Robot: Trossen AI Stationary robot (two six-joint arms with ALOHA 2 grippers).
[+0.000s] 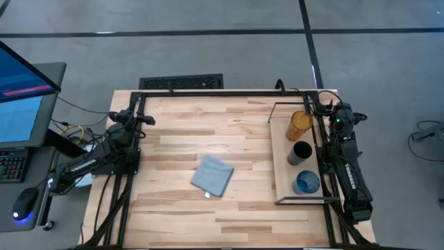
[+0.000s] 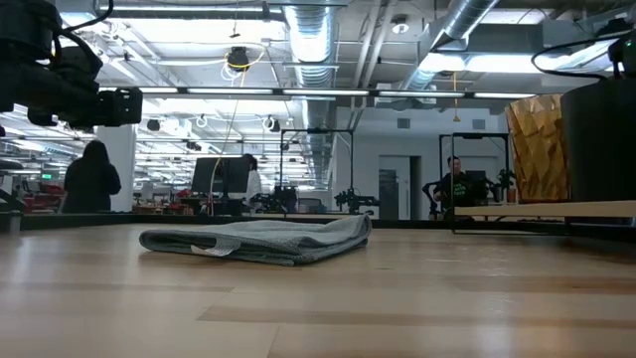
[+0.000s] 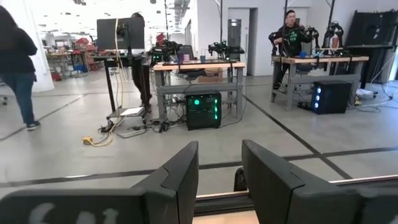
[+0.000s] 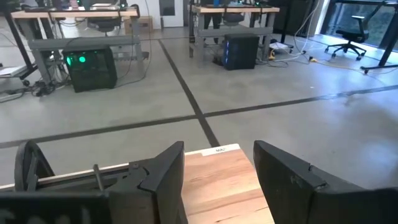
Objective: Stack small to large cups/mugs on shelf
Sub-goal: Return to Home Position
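The shelf (image 1: 282,170), a light wood board in a thin black wire frame, lies along the table's right side. On it, in a row from far to near, stand the amber tumbler (image 1: 300,124), the black cup (image 1: 300,153) and the short blue cup (image 1: 306,182). My right gripper (image 4: 219,149) is open and holds nothing. It sits folded back just right of the shelf's far end (image 1: 333,111) and looks out over the table's far edge. My left gripper (image 3: 219,149), also open and holding nothing, rests at the table's far left (image 1: 143,118).
A folded grey-blue cloth (image 1: 212,175) lies mid-table, and it also shows in the low view (image 2: 260,239). Black frame rails run along the table's far edge (image 1: 222,92) and down both sides. A black computer case sits beyond the far edge. People stand in the room behind.
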